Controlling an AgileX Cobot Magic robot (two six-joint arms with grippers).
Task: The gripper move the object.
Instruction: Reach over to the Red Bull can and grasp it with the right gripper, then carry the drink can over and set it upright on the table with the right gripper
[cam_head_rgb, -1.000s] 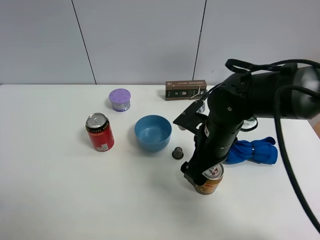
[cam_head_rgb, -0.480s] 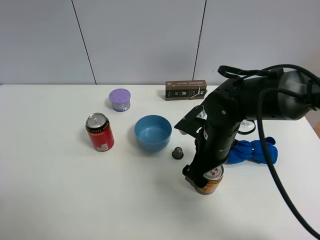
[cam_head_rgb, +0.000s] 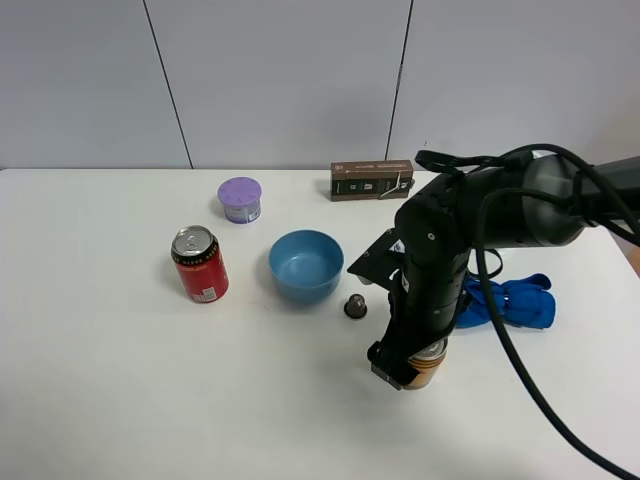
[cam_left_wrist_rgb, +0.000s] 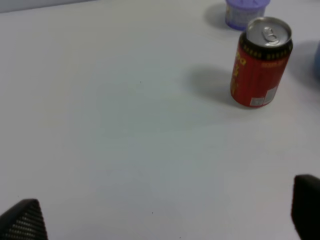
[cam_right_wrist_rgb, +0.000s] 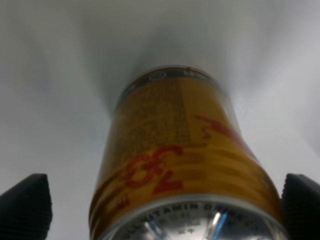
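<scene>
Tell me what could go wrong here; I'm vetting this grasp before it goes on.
The right gripper has its jaws open either side of the short gold-orange metal can, not touching it; closing off-centre might shove or tip it. The small dark capsule and round blue bowl stand nearby, so a low carry that way could knock them.

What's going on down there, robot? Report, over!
Left gripper open, holding nothing. Right gripper open, jaws either side of gold can, not touching. Can upright on table. Small dark capsule and blue bowl close by, over.
</scene>
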